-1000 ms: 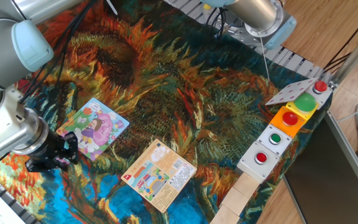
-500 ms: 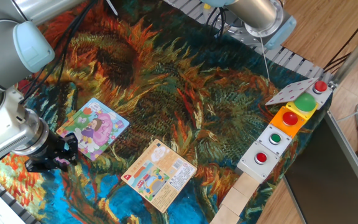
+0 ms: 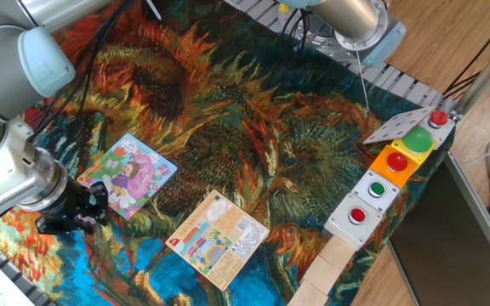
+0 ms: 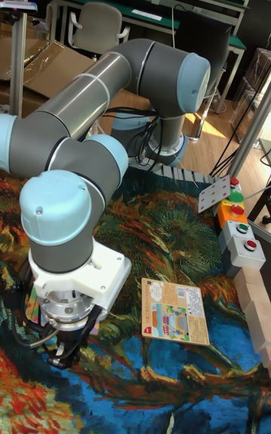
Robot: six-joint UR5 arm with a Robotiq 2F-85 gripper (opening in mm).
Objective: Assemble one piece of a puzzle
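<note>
Honestly, I am not finding the piece anywhere in either view, so I am guessing it is either pinched under the tool or lying hidden beneath it on the busy cloth. The puzzle (image 3: 128, 174) is lying flat on the sunflower-printed cloth (image 3: 228, 110) that is covering the counter, its near corner just beside the gripper (image 3: 76, 214), which is hovering low over the blue patch at the board's lower left edge. I cannot tell whether the fingers are spread, closed, or gripping anything: the fixed view is showing only a dark cluster, and in the tall fixed view the gripper (image 4: 68, 345) is pointing down with the wrist blocking its tips. My reading is that I am working the pick-or-carry step, with the placing not yet done; the next move is calling for a short travel over the board, a careful turn to match the knobbed outline, and a gentle press. Farther out, the orange-peach card (image 3: 219, 238) is sitting apart from the board and is not my target. At the right edge the button boxes (image 3: 390, 183) are standing in a row. I am seeing no containers holding anything.
</note>
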